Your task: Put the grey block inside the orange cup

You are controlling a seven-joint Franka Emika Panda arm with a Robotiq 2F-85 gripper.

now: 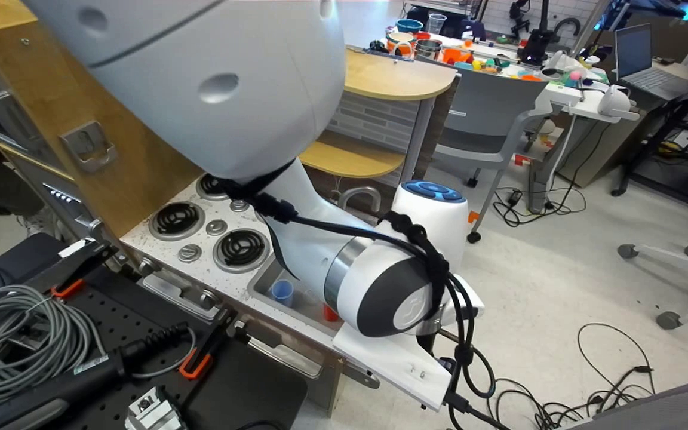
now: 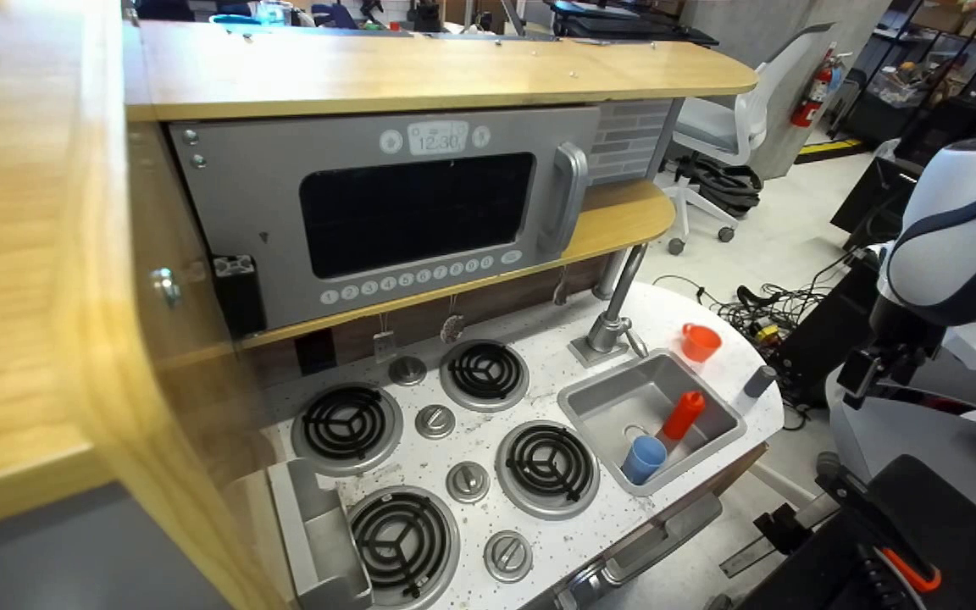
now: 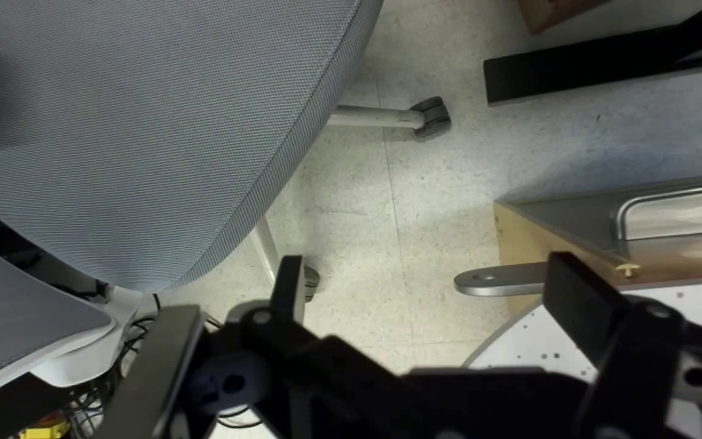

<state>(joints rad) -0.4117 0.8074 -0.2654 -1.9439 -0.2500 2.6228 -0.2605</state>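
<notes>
The orange cup stands on the white counter beside the sink, in an exterior view. The grey block is a small dark grey piece standing near the counter's rounded end, to the right of the cup. Neither shows in the wrist view. My gripper hangs beyond the counter's end, to the right of the block and apart from it. In the wrist view my gripper has its fingers wide apart with nothing between them. Below it show the floor and a corner of the counter.
The grey sink basin holds a blue cup and a red bottle. A faucet rises behind it. Stove burners lie to the left, under a toy microwave. A grey chair stands close below the gripper.
</notes>
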